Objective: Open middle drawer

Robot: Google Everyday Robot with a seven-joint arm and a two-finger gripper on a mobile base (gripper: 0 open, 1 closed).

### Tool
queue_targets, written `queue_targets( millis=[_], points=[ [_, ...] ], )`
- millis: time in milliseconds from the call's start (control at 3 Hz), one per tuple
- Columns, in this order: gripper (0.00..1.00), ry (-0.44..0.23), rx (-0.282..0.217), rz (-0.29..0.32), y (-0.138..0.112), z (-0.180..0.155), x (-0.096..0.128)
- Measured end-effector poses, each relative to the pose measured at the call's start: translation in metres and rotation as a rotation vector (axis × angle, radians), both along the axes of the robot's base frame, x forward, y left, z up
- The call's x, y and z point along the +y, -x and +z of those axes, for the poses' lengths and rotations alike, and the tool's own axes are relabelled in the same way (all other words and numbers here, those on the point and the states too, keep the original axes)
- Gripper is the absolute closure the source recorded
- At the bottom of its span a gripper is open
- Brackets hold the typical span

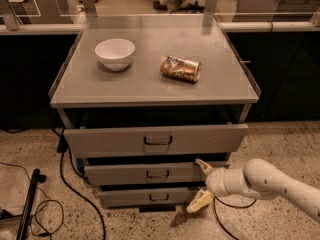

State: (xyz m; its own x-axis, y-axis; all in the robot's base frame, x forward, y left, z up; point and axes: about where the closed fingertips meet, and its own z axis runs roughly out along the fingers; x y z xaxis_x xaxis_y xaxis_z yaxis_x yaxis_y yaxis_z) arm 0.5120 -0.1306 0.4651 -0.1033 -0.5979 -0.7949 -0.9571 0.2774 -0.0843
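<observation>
The middle drawer is the second of three grey fronts in the cabinet, with a small dark loop handle at its centre. Its front stands a little behind the top drawer's front. My gripper is at the right end of the middle drawer's front, to the right of the handle and apart from it. It is open, with one cream finger at the height of the middle drawer and the other down by the bottom drawer. It holds nothing.
The top drawer is pulled out a little, and the bottom drawer is the lowest. On the cabinet top are a white bowl and a crushed can. Cables and a black pole lie on the floor at the left.
</observation>
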Motion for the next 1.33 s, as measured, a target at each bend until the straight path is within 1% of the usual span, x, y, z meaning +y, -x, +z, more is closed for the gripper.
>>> queue_targets(
  millis=[333, 1000, 1333],
  points=[
    [0.0, 0.021, -0.009, 0.004, -0.017, -0.01, 0.007],
    [0.0, 0.081, -0.043, -0.008, -0.047, -0.034, 0.011],
    [0.0, 0.118, -0.033, -0.016, -0.056, -0.054, 0.007]
  ],
)
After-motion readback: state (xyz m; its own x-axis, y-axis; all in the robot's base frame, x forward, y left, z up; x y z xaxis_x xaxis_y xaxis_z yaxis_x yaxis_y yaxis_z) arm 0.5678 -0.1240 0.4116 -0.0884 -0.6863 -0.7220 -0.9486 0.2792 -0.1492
